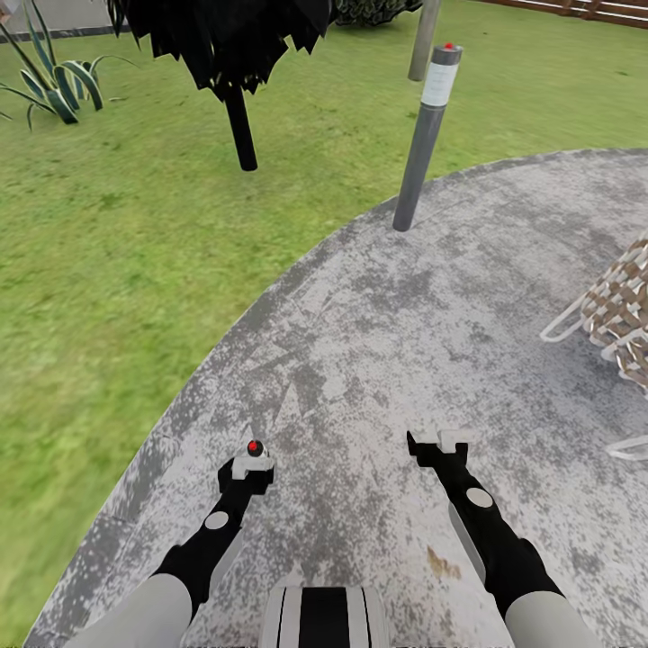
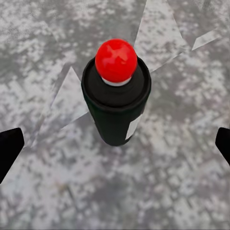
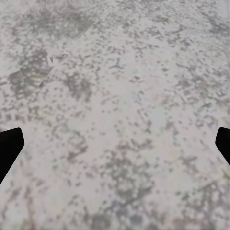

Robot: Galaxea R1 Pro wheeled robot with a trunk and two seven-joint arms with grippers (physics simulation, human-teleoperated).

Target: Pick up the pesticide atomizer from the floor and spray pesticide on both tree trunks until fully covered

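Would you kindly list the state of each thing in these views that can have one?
Black pesticide atomizer with red round cap: upright between the left gripper's fingers, contact not visible.
Left gripper: fingers spread wide, atomizer between them.
Right gripper: open, empty, over the grey speckled paving.
Grey metal bollard lamp: standing upright at the paving's edge.
Woven chair: standing on the paving, partly in view.

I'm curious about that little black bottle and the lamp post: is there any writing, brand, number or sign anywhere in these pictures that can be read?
None can be read.
Black bottle with red cap: a small white patch on its side, too small and edge-on to show any text.
Grey bollard lamp: a white band near its top, blank as far as it shows.
Paved circle: only speckles.
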